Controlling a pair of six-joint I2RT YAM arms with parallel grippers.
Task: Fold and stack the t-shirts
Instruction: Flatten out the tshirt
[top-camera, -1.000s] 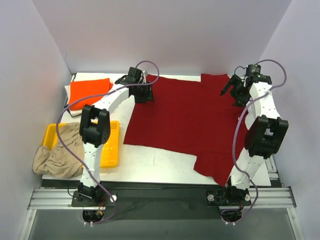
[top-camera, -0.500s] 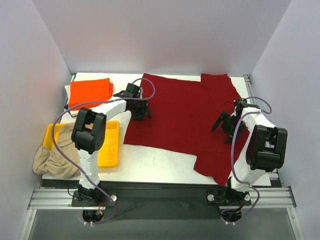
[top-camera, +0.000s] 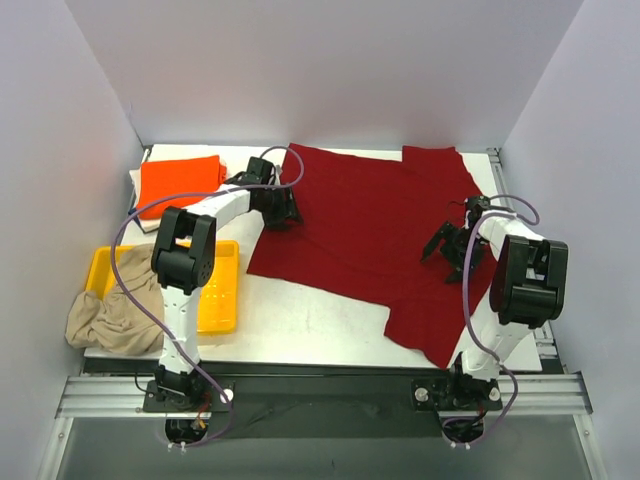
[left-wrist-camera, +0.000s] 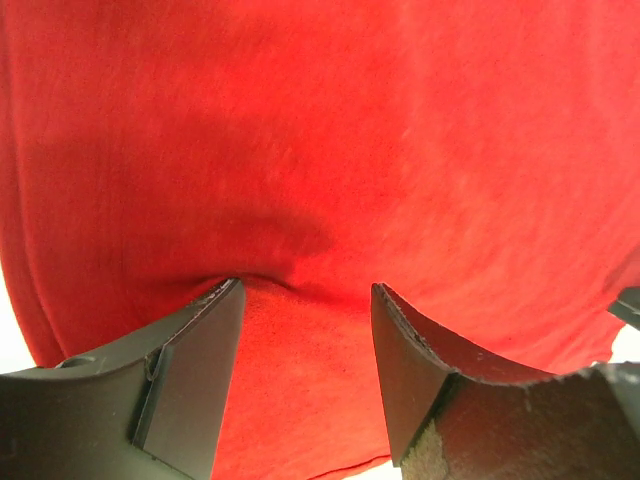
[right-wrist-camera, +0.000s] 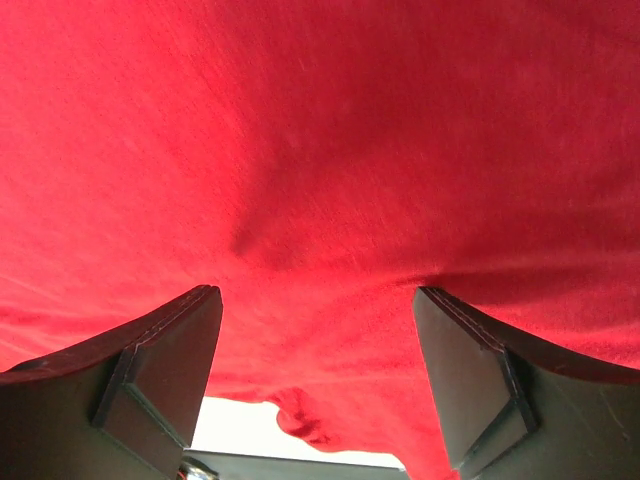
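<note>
Spreading over the middle and right of the top view, a red shirt (top-camera: 370, 225) is laid flat on a white table (top-camera: 310, 325), with one sleeve at the upper right and the other hanging towards the lower right. An orange shirt (top-camera: 180, 182) is seen folded at the upper left. At the lower left a beige shirt (top-camera: 105, 310) is heaped, partly inside a yellow tray (top-camera: 222, 295) and partly spilling over its near left edge. The left gripper (top-camera: 278, 208) is lowered onto the left edge of the red shirt, and the right gripper (top-camera: 450, 247) is set down on the shirt's right part.

In the left wrist view the frame is filled by the red shirt (left-wrist-camera: 400, 150). The left gripper (left-wrist-camera: 306, 300) is shown with jaws parted and nothing clamped; the cloth is dimpled at the tips, as if pressed.

In the right wrist view the red shirt (right-wrist-camera: 350, 130) again covers almost everything, with a sliver of table (right-wrist-camera: 240, 435) at the bottom edge. The right gripper (right-wrist-camera: 315, 300) is held wide apart over the cloth, gripping nothing; a small crease is seen between the jaws.
</note>
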